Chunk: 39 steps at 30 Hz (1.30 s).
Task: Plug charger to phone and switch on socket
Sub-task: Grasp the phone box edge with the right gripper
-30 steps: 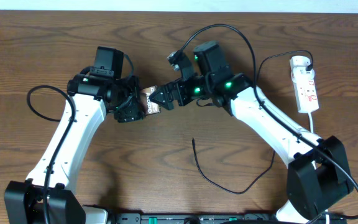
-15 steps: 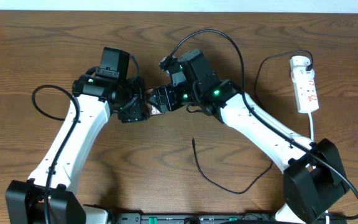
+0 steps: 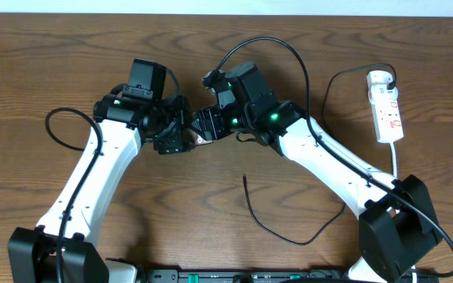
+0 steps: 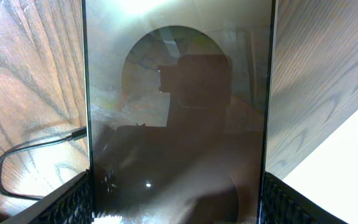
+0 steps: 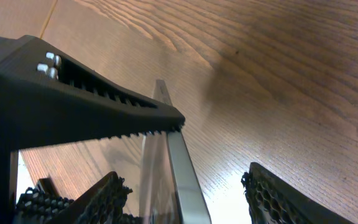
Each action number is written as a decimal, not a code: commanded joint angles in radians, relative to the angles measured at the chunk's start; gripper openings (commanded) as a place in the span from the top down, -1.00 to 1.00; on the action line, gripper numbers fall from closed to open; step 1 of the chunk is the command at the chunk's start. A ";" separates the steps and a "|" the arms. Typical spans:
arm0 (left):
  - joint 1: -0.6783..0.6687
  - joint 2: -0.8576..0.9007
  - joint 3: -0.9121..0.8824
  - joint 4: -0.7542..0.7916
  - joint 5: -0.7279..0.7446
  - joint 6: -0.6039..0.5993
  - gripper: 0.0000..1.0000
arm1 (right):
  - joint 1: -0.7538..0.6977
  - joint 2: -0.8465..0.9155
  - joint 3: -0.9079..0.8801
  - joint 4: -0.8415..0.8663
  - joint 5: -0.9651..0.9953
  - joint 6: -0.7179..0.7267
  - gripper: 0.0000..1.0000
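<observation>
Seen from overhead, two robot arms meet at the middle of a wooden table [image 3: 69, 63]. The left gripper [image 3: 175, 135] clamps the phone [image 4: 179, 124] by its long edges, its fingers [image 4: 70, 202] pressed to both sides. The phone's glossy dark face shows a round circle and reflections; no lettering is legible. The right gripper [image 3: 204, 126] straddles the phone's thin edge, with gaps beside its pads [image 5: 278, 193]. The charger [image 3: 247, 192] lies loose nearby. The socket [image 3: 387, 110] sits far right, its red marks too small to read.
</observation>
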 commanded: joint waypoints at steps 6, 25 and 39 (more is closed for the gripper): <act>-0.037 -0.017 0.027 0.041 0.017 -0.009 0.86 | 0.003 0.010 0.018 -0.001 0.005 0.003 -0.22; -0.044 -0.017 0.027 0.056 0.017 -0.009 0.86 | 0.003 0.021 0.018 0.000 0.005 0.003 0.24; -0.044 -0.017 0.027 0.056 0.017 -0.009 0.86 | 0.003 0.038 0.018 0.008 0.004 0.040 0.78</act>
